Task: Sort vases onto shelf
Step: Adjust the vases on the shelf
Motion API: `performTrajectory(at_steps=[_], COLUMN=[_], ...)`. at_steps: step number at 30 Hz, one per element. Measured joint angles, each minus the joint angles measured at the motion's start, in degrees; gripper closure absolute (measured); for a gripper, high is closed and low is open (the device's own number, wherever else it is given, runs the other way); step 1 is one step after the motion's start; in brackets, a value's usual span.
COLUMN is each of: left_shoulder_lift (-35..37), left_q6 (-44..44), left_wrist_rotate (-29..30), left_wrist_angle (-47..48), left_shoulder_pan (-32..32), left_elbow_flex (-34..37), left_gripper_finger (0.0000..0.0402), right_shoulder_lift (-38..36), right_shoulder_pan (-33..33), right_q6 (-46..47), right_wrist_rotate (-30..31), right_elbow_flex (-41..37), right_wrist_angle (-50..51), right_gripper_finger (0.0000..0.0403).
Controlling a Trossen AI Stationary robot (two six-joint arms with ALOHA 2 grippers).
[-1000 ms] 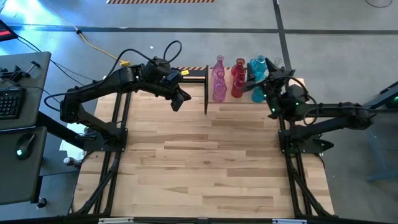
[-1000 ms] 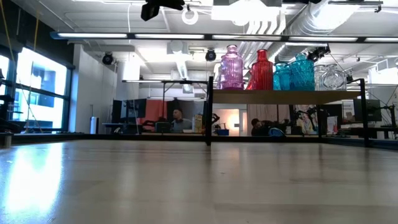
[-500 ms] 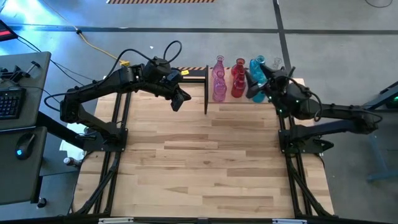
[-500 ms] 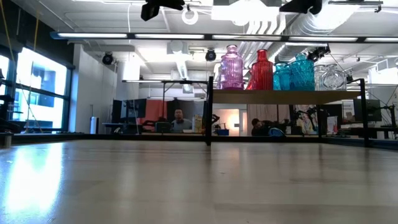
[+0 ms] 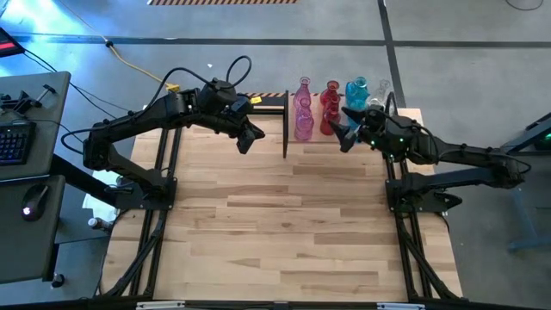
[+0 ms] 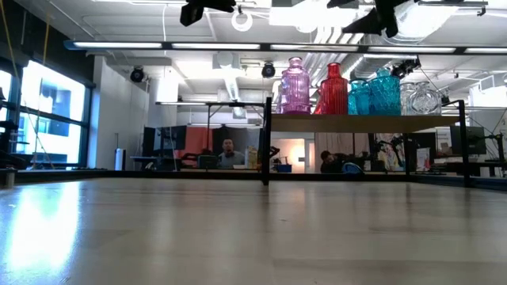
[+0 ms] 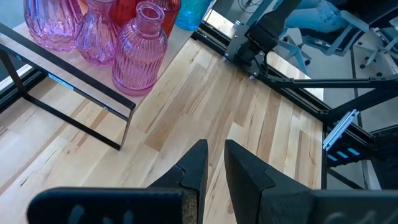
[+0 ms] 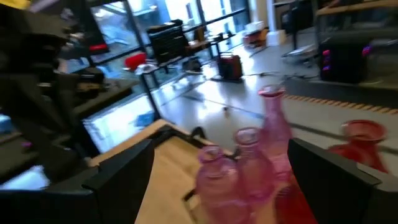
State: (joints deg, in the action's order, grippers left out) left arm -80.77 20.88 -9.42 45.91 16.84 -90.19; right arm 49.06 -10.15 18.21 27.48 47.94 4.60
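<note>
The right wrist view is pretty smeared: the pink vases (image 8: pixel 239 168) are seen only as soft shapes, and a red vase (image 8: pixel 360 140) is cut off at 3 o'clock. In the low view, both arms are clipped at 12 o'clock. The clear vases (image 5: pixel 379 90) are barely made out from above.

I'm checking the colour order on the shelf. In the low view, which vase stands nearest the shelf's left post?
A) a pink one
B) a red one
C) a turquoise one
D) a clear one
A: the pink ribbed vase stands first beside the post, with the red vase next along the shelf.
</note>
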Motion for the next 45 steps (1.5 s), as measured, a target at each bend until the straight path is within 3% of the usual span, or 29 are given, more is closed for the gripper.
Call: performTrajectory(at_steps=[13, 18, 24, 29, 40, 45], left_shoulder_lift=[0.0, 0.0, 0.0, 0.0, 0.0, 0.0], left_q6=[0.0, 0.0, 0.0, 0.0, 0.0, -0.1], left_wrist_rotate=[0.0, 0.0, 0.0, 0.0, 0.0, 0.0], left_wrist_angle=[0.0, 0.1, 0.1, 0.1, 0.1, 0.1], left_shoulder_pan=[0.0, 0.0, 0.0, 0.0, 0.0, 0.0], left_elbow_flex=[0.0, 0.0, 0.0, 0.0, 0.0, 0.0], left_gripper_finger=[0.0357, 0.0357, 0.0357, 0.0357, 0.0357, 0.0357], right_shoulder_lift=[-0.2, -0.7, 1.4, 5.0, 15.6, 20.2], right_shoulder_pan=[-2.7, -4.9, -8.0, -10.7, -17.4, -18.1], right_q6=[-1.7, -4.1, -8.1, -9.2, 3.6, 6.1], right_wrist_rotate=[-21.2, -21.5, -21.5, -17.5, -15.6, -16.5], right_elbow_flex=[0.0, 4.9, 16.8, 23.8, 33.0, 35.1], right_wrist_angle=[-10.0, -4.5, 12.2, 22.7, 41.1, 45.2], right_gripper_finger=[0.0050, 0.0050, 0.0050, 0.0050, 0.0050, 0.0070])
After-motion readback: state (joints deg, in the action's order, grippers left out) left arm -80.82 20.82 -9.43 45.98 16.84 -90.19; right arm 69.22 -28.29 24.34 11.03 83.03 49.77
